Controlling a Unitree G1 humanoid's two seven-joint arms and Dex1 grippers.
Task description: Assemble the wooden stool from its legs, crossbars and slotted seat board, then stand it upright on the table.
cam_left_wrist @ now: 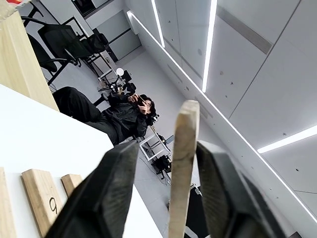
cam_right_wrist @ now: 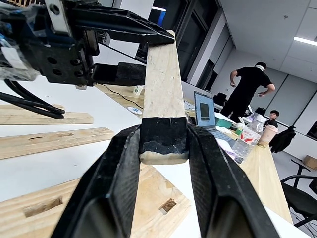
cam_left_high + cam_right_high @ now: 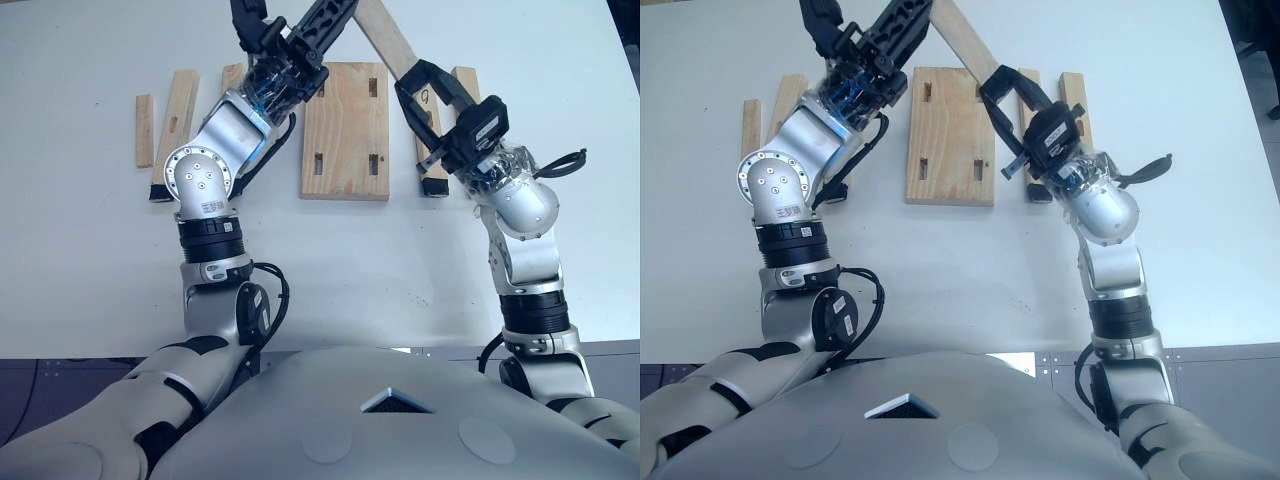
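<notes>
Reading from nine o'clock, we count three loose sticks on the desk: a short crossbar, a dark-footed leg, and a third stick half hidden behind our left jaws. Those jaws stand apart astride the bare tip of a lifted leg, closing to take it over from our right jaws. At centre lies the one seat board, four slots up, ready for tenons. Our right jaws are clenched on that leg's dark foot. At three o'clock lie a second footed leg and a plain stick, making six.
</notes>
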